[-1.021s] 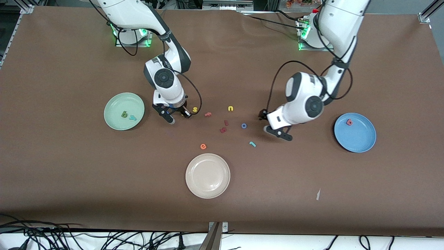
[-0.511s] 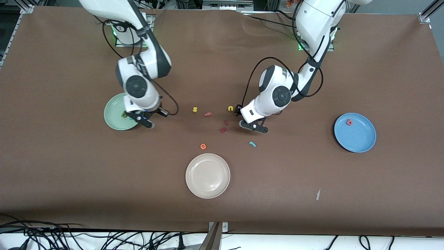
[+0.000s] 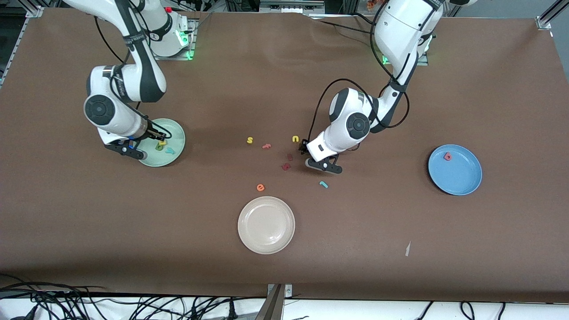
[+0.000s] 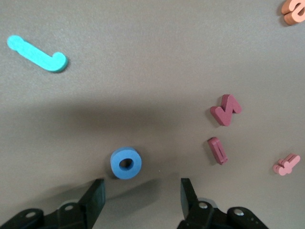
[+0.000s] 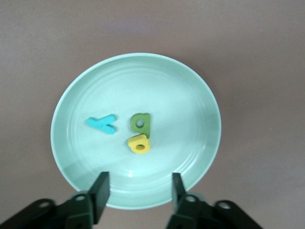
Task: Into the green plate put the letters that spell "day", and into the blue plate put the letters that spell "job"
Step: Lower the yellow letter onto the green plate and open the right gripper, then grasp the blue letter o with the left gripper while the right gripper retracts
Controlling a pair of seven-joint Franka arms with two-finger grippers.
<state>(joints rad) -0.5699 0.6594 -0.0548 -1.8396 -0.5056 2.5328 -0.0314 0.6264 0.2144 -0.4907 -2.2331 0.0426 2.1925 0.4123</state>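
The green plate [image 3: 177,133] [image 5: 181,95] lies toward the right arm's end of the table. In it lie the dark green d [image 5: 141,123], the yellow a [image 5: 139,144] [image 3: 161,143] and the teal y [image 5: 102,124] [image 3: 170,150]. My right gripper [image 5: 139,183] [image 3: 144,144] hangs open over the plate's rim, holding nothing. My left gripper [image 4: 142,191] [image 3: 314,156] is open, low over the blue o [image 4: 126,163], which lies on the table just off its fingertips. The teal j [image 4: 38,54] [image 3: 323,184] lies nearby. The red-pink b [image 3: 447,156] rests in the blue plate [image 3: 462,175].
A cream plate [image 3: 266,225] lies nearest the front camera. Loose letters lie mid-table: yellow s [image 3: 250,140], yellow u [image 3: 295,139], a pink letter [image 3: 266,146] [image 4: 286,164], two dark red ones [image 4: 226,109] [image 4: 218,150], an orange e [image 3: 260,187]. A paper scrap [image 3: 407,249] lies below the blue plate.
My right gripper swung from beside the yellow s to the green plate and opened; the yellow a now lies in the plate. My left gripper moved from beside the blue o to over it.
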